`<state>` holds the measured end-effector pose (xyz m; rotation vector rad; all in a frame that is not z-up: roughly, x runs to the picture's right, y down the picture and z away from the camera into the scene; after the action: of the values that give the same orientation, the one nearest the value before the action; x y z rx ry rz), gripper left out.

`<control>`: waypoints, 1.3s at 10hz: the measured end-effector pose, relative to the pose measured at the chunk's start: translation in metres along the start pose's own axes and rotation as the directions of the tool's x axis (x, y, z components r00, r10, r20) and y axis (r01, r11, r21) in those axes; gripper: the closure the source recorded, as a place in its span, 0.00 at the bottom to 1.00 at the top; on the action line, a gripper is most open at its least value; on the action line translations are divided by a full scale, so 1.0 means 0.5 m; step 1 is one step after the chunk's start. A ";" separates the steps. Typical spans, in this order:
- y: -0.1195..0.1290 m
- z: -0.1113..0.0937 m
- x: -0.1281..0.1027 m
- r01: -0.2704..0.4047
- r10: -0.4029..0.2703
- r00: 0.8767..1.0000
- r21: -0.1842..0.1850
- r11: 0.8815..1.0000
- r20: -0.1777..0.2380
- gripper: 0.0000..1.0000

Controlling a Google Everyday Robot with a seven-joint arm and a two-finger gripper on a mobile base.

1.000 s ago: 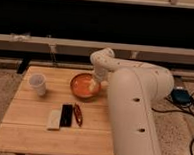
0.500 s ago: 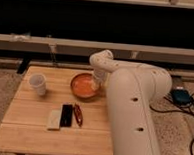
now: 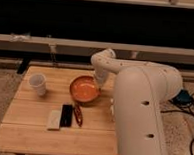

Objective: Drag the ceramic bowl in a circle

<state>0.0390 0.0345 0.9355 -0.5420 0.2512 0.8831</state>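
The ceramic bowl (image 3: 84, 89) sits upright on the wooden tabletop (image 3: 36, 133), towards the back half and a little right of the middle, its orange-red inside facing up and its darker rim showing all round except on the right. The gripper (image 3: 97, 81) is down at the right rim of the bowl, at or just over its edge; it is nearly shut, but whether it is grasping the rim I cannot tell. The white arm (image 3: 138, 105) rises behind and to the right of the bowl, bends at a rounded joint above the bowl's right side, and widens into a large white body that fills the space right of and in front of the bowl.

Left of the bowl, well apart from it, stands a white cup (image 3: 38, 84), upright. In front of the bowl lie three things side by side: a thin dark red object (image 3: 78, 114) nearest the bowl, a flat black block (image 3: 67, 115) just left of that, and a pale flat block (image 3: 54, 119) further left. Far right of the bowl, on the floor beyond the arm, is a blue object (image 3: 183, 98) with dark cables near it
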 end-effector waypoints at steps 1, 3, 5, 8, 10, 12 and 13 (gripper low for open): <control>-0.006 -0.005 0.011 -0.001 0.001 1.000 0.019 1.000 -0.004 1.00; -0.039 -0.014 0.061 -0.028 0.029 0.999 0.053 0.998 -0.015 1.00; -0.059 -0.025 0.117 -0.047 0.050 0.998 0.075 0.996 -0.033 1.00; -0.029 -0.045 0.177 -0.050 0.053 0.998 0.069 0.996 -0.045 1.00; 0.045 -0.063 0.177 -0.013 0.015 0.999 0.039 0.999 -0.035 1.00; 0.102 -0.077 0.138 0.036 -0.036 0.999 0.017 0.999 -0.015 1.00; 0.134 -0.082 0.106 0.074 -0.074 0.997 0.005 0.997 -0.001 1.00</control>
<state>0.0195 0.0815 0.8556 -0.5437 0.2330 0.8101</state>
